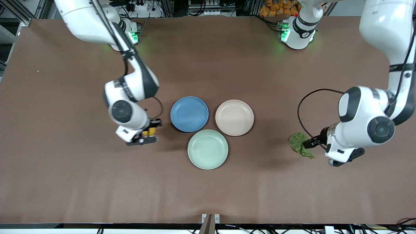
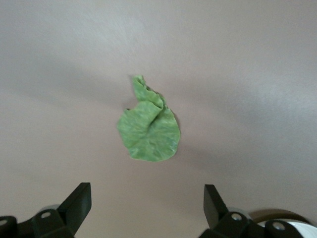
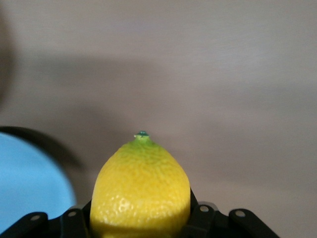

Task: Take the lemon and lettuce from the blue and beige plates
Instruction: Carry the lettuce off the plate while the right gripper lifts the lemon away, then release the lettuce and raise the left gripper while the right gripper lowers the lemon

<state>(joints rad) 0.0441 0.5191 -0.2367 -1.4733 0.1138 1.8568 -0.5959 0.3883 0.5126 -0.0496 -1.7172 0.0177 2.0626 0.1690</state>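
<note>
My right gripper [image 1: 147, 133] is shut on the yellow lemon [image 1: 149, 131] and holds it over the bare table beside the blue plate [image 1: 189, 113], toward the right arm's end. In the right wrist view the lemon [image 3: 141, 191] fills the jaws, and the blue plate's edge [image 3: 25, 183] shows beside it. The lettuce [image 1: 299, 144] lies on the table toward the left arm's end, off the plates. My left gripper [image 1: 310, 143] is open and empty well above it. In the left wrist view the leaf [image 2: 148, 126] lies ahead of the spread fingers [image 2: 79, 198]. The beige plate [image 1: 234, 117] holds nothing.
A pale mint-green plate [image 1: 208, 149] with nothing on it sits nearer the front camera, touching the gap between the blue and beige plates. A black cable [image 1: 302, 107] loops from the left wrist over the table.
</note>
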